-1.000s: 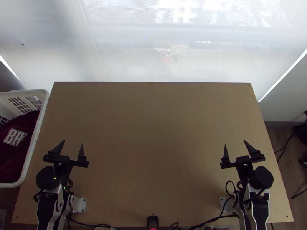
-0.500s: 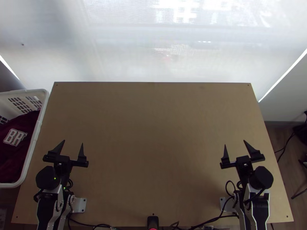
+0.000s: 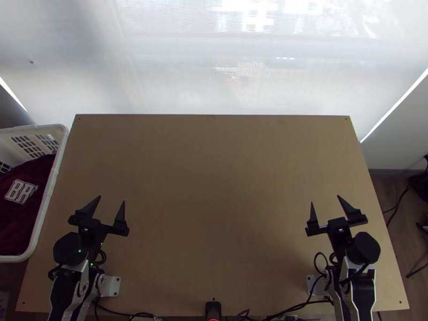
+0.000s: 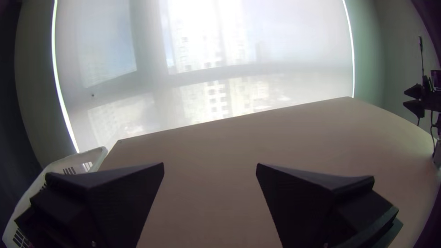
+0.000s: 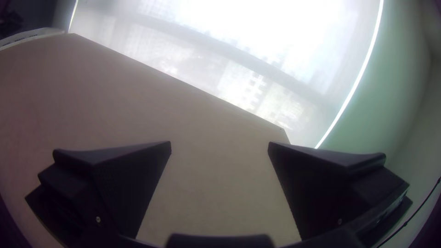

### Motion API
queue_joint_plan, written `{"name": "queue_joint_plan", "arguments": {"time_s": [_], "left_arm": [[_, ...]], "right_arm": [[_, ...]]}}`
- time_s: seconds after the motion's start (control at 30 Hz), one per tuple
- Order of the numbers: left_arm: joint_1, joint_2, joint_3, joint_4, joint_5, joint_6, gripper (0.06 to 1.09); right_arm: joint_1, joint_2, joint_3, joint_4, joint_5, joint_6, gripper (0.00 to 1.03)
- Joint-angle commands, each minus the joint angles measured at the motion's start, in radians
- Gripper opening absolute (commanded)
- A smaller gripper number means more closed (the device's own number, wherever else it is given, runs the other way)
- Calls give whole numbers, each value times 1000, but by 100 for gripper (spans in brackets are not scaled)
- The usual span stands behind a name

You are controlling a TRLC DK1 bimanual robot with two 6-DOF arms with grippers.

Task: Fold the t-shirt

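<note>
- Well, the dark red garment (image 3: 22,216) lies bunched in the basket, white lettering (image 3: 20,191) facing up and part of it pressed close to the basket's table-side wall.
- The white plastic basket (image 3: 52,184), with slotted walls, stands just beside the table's left edge; its rim comes up near the tabletop.
- Nearest to it is the left gripper (image 3: 111,199), over the near left part of the table and pointing toward the far side. Its fingers (image 4: 124,197) are spread wide apart with nothing between them; in the left wrist view, bare tabletop shows through the gap.
- The right gripper (image 3: 325,200) is over the near right part, well apart from the left one. Its fingers (image 5: 312,188) are also wide apart and have hold of nothing.
- Under both, the light wooden table (image 3: 214,160) is a plain flat board with small holes near its corners.
- Along the near edge, a small black device (image 3: 213,309) with a red light sits about midway between the arms, and black cables (image 3: 299,306) run on either side of it.
- Past the far edge, a pale translucent screen (image 3: 214,75) lets daylight through, with buildings faintly visible behind it.
- Off the table's right side, a thin dark cord (image 3: 397,206) hangs over brown flooring (image 3: 388,187).
</note>
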Motion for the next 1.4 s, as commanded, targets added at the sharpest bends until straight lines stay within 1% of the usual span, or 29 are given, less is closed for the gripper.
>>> {"name": "queue_joint_plan", "arguments": {"time_s": [0.0,0.07,0.3,0.37,0.43,0.5,0.57,0.63,0.67,0.7,0.73,0.77,0.87,0.97,1.03,1.07,1.1,1.13,1.17,1.2,1.3,1.37], "left_arm": [[-72,2,-2,-7,6,-52,103],[-75,1,-2,-4,8,-82,103],[-99,1,0,-2,15,-94,103],[-121,1,0,-4,17,-126,103],[-129,1,0,7,15,-124,103],[-99,1,0,-1,15,-151,103],[-95,-1,0,1,11,-134,103],[-72,1,-2,6,-24,-118,103],[-53,1,-2,12,-55,-115,103],[-32,1,-2,16,-100,-117,103],[-18,1,-2,22,-141,-115,103],[-10,1,-2,29,-172,-103,103],[28,1,-2,38,-212,-83,103],[29,1,-3,62,-291,-83,103],[25,1,-3,58,-288,-82,103],[22,2,-2,52,-258,-82,103],[28,-1,-2,47,-195,-65,103],[22,-1,0,44,-107,-40,103],[8,-1,0,42,-64,-39,103],[-20,-1,0,42,-64,-45,103],[-66,-1,0,75,-106,-45,103],[-67,-1,6,104,-152,-40,103]], "right_arm": [[15,1,0,0,-3,3,98],[15,1,0,0,-3,3,98],[29,1,0,-1,-9,4,98],[61,1,0,-1,-21,4,98],[114,1,0,-1,-18,-2,98],[114,-1,0,-3,-18,-16,98],[104,-1,0,0,-18,-17,98],[72,1,0,8,-17,-37,98],[63,1,0,10,-11,-71,98],[65,-1,2,8,29,-103,98],[65,-1,2,7,63,-114,98],[51,1,2,5,80,-134,98],[-28,1,2,-10,80,-131,98],[-43,-3,2,-12,80,-123,98],[-38,-1,2,-12,78,-119,98],[-37,-3,0,-12,78,-111,98],[-37,-3,0,-12,78,-100,98],[-35,-3,0,-13,78,-94,98],[-35,-3,0,-4,80,-85,98],[-35,-3,0,14,83,-77,98],[-44,-3,0,57,101,-65,98],[-54,-3,0,71,109,-42,98]]}}
